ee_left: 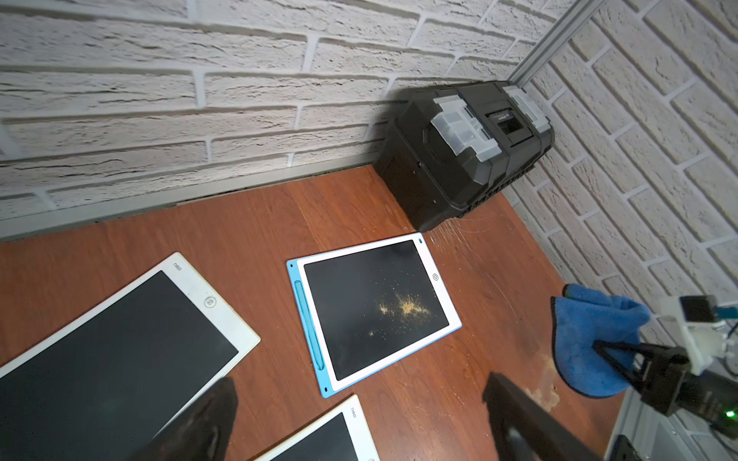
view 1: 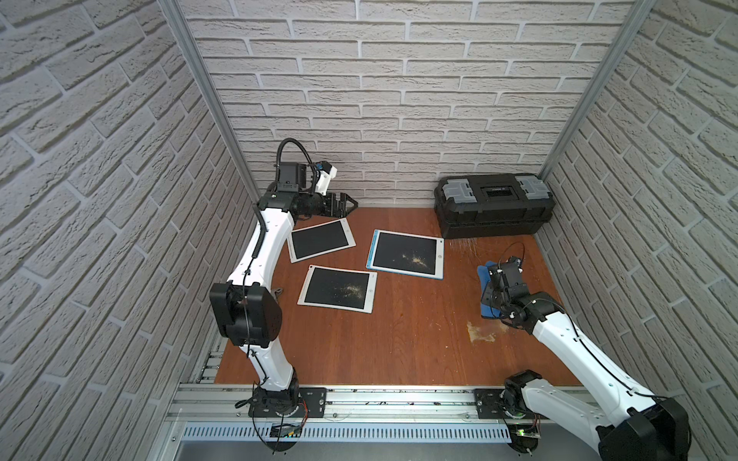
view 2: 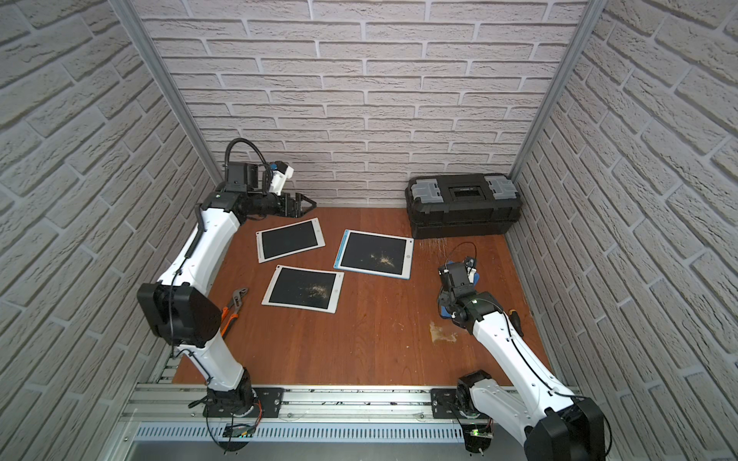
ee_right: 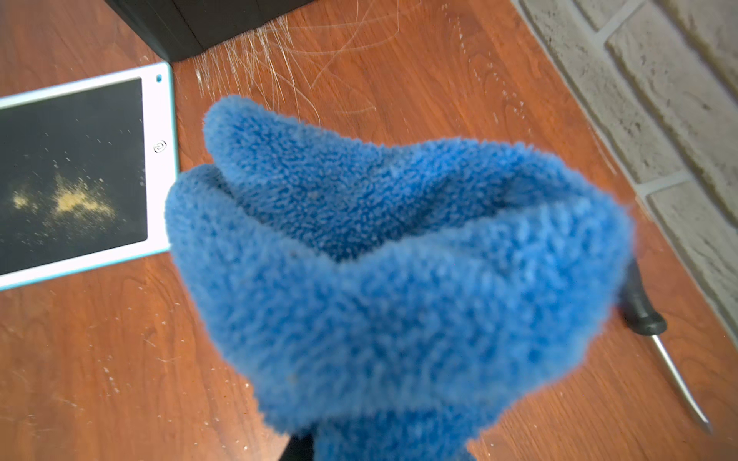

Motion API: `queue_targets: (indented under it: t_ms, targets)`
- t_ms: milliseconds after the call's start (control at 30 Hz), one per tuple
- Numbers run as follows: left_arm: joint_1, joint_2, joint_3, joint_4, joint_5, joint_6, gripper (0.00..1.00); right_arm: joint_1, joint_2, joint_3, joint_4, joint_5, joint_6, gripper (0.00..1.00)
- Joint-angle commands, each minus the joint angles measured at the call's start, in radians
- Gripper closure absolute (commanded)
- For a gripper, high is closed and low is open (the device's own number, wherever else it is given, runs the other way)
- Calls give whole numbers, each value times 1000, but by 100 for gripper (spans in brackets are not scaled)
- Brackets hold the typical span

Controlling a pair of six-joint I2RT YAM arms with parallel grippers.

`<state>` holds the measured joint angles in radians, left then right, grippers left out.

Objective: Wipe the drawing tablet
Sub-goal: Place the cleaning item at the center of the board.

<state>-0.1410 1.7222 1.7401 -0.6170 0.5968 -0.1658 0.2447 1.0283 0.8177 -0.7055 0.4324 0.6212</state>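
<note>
Clearly, the blue-edged tablet (view 1: 405, 254) lies flat on the wooden table (view 1: 399, 339), in the middle toward the back, just before the toolbox (view 1: 494, 207). Its long axis runs nearly along the back wall, with the button end toward the toolbox and the pen-strip end toward the left arm. Yellowish dust (view 1: 415, 259) sits on its dark screen. A dusty white tablet (view 1: 337, 289) lies nearer. The left claw (view 1: 346, 204) stands wide open and empty by the far corner of a clean white tablet (view 1: 320, 240). The right claw (ee_left: 611, 353) pinches a blue cloth (ee_right: 399, 259), which seems lifted off the table. The cloth fills the right wrist view and hides the fingers and part of a screwdriver (ee_right: 655, 331).
</note>
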Motion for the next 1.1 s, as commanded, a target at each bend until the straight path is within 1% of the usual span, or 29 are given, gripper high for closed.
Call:
queue_targets:
  t_ms: [0,67,133,233,333,367,400,467,500,533,567,633,700,733,800,867,900,1000,1067]
  targets:
    - [-50,-127,-176,184,-127,-41,2,-6,47,87,-55,54,8,97]
    - [-104,-213,-298,236,-212,-60,2,-12,93,119,-54,76,8,97]
    - [-166,-273,-379,222,-302,-58,2,-39,150,149,-50,72,11,97]
    - [-247,-307,-478,238,-320,-19,2,-92,235,187,-52,29,17,97]
    - [-255,-316,-562,292,-248,-73,2,-134,297,194,-29,-18,8,97]
    - [-255,-327,-592,318,-245,-88,2,-143,312,195,-21,-27,6,97]
    - [-255,-352,-638,366,-267,-109,2,-155,329,196,-14,-34,4,97]
    - [-259,-432,-763,505,-383,-175,2,-168,352,200,-7,-41,-1,96]
    - [-259,-473,-832,573,-467,-217,2,-174,367,207,-2,-46,-9,94]
    - [-259,-513,-885,618,-554,-255,2,-176,386,219,-4,-60,-25,84]
    - [-257,-539,-921,631,-623,-285,2,-176,402,233,-16,-65,-33,69]
    - [-245,-584,-962,621,-694,-333,2,-176,431,250,-16,-104,-63,40]
    - [-227,-596,-955,562,-713,-369,2,-176,432,250,-15,-127,-66,25]
    - [-224,-596,-951,551,-712,-367,2,-175,421,247,-9,-144,-72,21]
    - [-218,-588,-963,551,-757,-376,2,-169,387,239,1,-167,-80,19]
    - [-185,-584,-975,547,-766,-414,2,-145,342,229,14,-186,-99,20]
    - [-156,-581,-976,531,-767,-445,2,-118,316,229,11,-175,-108,21]
    - [-73,-572,-999,534,-769,-456,2,20,253,228,31,-134,-163,25]
    - [-31,-561,-1024,569,-752,-441,4,114,245,224,60,-144,-196,26]
